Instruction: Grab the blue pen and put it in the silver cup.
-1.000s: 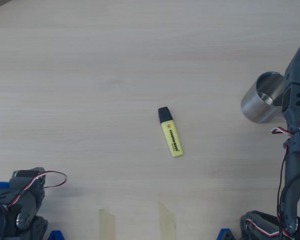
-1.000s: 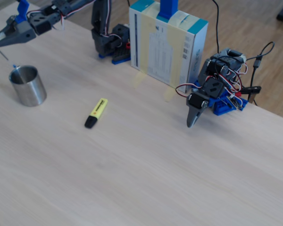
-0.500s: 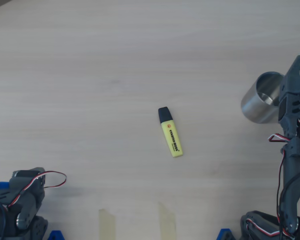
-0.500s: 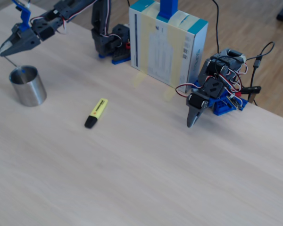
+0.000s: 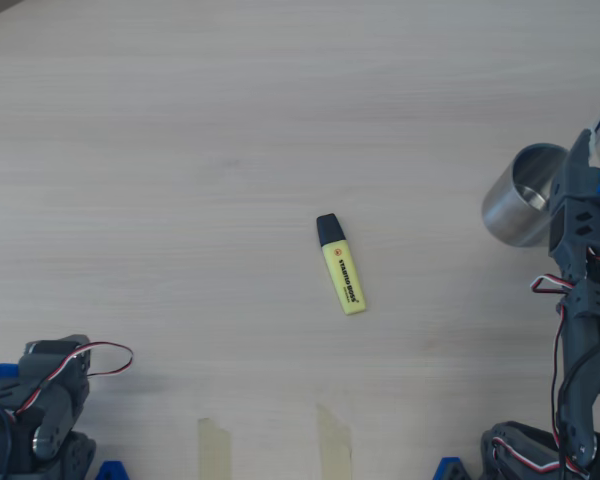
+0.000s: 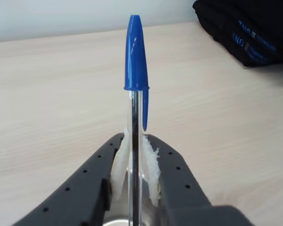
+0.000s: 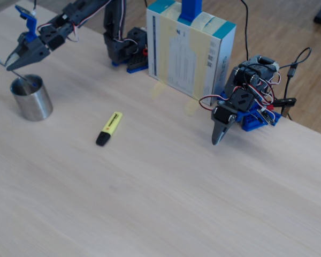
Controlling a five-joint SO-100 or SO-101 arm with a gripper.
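Placing step under way: gripper (image 6: 134,188) clenched on the blue pen (image 6: 135,94), tilted, lower end dipping inside the silver cup (image 7: 31,98) just below. Next: release so it drops in.

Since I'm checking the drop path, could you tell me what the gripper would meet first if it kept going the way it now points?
Probably nothing nearby: the gripper, shut on the blue pen, points nearly level past the silver cup's rim in the fixed view. Depth is unclear, so it might pass just beside it.
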